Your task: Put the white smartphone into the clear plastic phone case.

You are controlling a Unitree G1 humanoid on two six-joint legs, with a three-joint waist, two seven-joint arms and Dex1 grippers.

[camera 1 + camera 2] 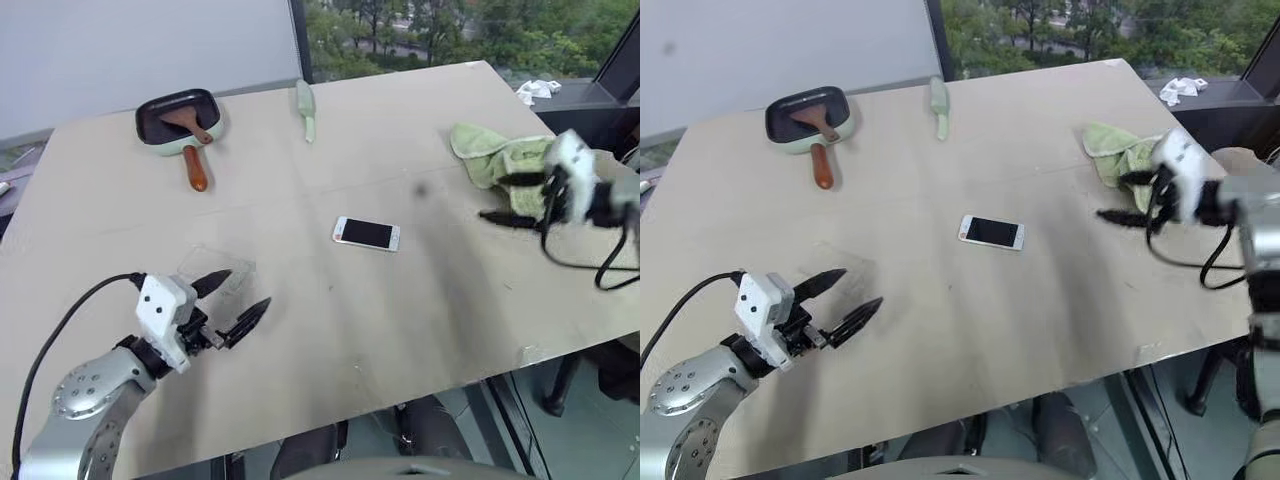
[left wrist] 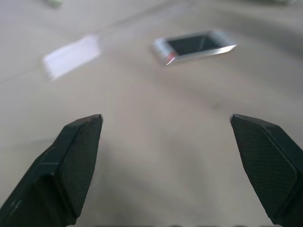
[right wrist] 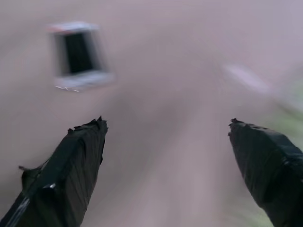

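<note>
- Before me, a broad beige table with a matte top.
- At 11 o'clock, a plain pale wall.
- At 1 o'clock, a window showing green trees in daylight.

Desk: large, pale beige, matte top. White smartphone flat near centre, screen up, long side across desk. Clear plastic phone case flat toward near-left, well apart from phone, faint outline only. Dark square pan with pale green rim at far left; brown-handled tool lying in it, handle sticking out over rim toward near edge. Pale green utensil at far middle. Crumpled green cloth at far right.
</note>
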